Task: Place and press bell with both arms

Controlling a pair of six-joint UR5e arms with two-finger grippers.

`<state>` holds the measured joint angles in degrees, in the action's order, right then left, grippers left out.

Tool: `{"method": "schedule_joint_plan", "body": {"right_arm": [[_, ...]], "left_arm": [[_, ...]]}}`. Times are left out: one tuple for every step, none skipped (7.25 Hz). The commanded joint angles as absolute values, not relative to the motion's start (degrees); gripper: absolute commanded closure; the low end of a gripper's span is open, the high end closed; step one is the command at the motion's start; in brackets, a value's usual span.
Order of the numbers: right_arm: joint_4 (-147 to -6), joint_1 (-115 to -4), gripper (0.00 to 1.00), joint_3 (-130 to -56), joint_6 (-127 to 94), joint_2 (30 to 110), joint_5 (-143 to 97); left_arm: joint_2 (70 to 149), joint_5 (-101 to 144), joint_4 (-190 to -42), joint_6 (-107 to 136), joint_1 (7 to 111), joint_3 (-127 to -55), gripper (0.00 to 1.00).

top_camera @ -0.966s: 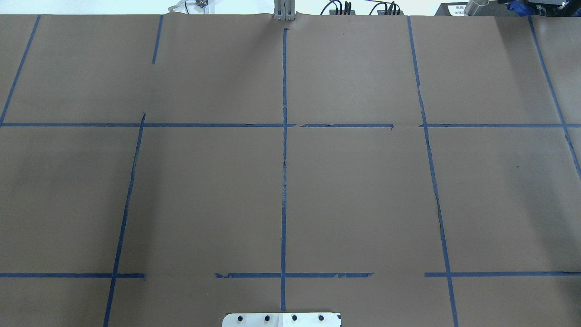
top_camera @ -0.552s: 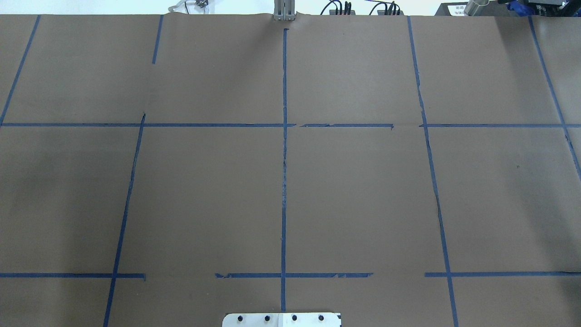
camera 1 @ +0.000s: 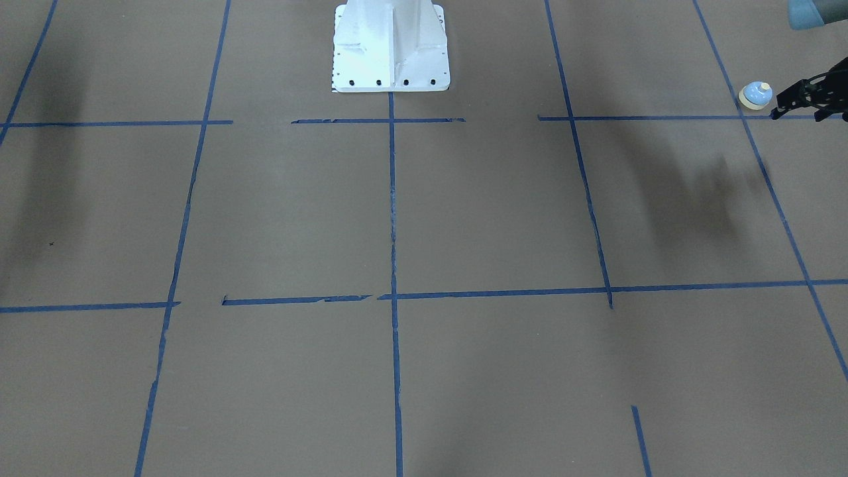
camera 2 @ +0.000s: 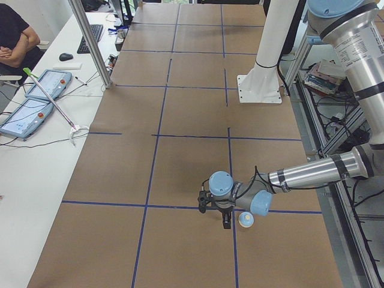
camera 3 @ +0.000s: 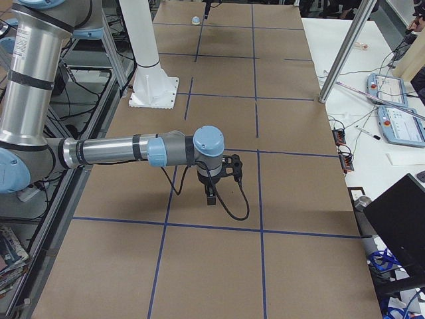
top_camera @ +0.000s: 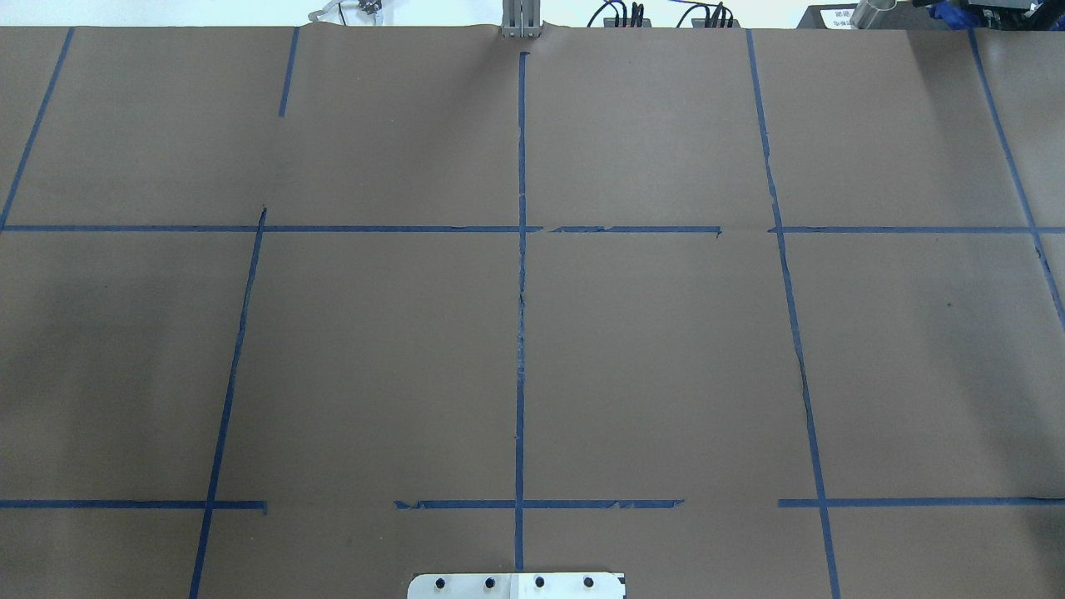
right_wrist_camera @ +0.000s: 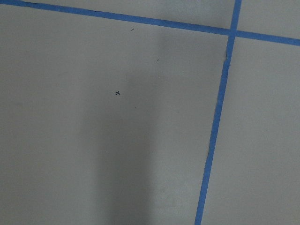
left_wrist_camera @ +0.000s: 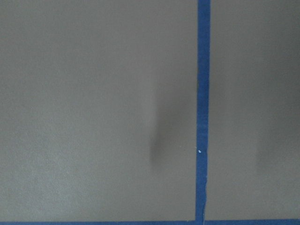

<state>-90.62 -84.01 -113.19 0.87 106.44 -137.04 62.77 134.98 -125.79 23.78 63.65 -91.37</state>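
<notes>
Left claw (camera 2: 226,221) hangs fingers-down just beside the bell (camera 2: 245,220), not touching it; its jaws stand wide open. The bell sits upright, button up, on the bench (camera 2: 180,156) near the robot's left end, on the claw's robot-facing side. Being round, it has no long axis. Right claw (camera 3: 210,197), its gap unreadable, hangs well apart, so the left arm (camera 2: 312,174) looks better placed to grasp.

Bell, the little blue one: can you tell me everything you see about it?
The bell is a tiny light-blue dome on a round cream base, cream button on top. It stands upright on the brown table cover by a blue tape line, at the robot's left end. The left gripper hangs right beside it, seemingly not touching.
</notes>
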Motion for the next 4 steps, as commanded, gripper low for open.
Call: {"method": "schedule_joint_plan", "body": {"right_arm": [[-90.62, -82.97, 0.0, -113.03, 0.88, 106.44, -137.11], [-90.53, -82.97, 0.0, -113.03, 0.97, 106.44, -137.11], [-90.53, -82.97, 0.0, -112.85, 0.97, 106.44, -137.11], [-90.53, -82.97, 0.0, -112.76, 0.88, 106.44, -137.11]], "left_arm": [[62.4, 135.0, -127.62, 24.61, 56.2, -89.3, 0.0], [62.4, 135.0, -127.7, 24.52, 55.03, -88.51, 0.0], [62.4, 135.0, -127.71, 24.52, 54.85, -87.81, 0.0], [62.4, 135.0, -127.71, 24.52, 54.76, -87.28, 0.0]]}}
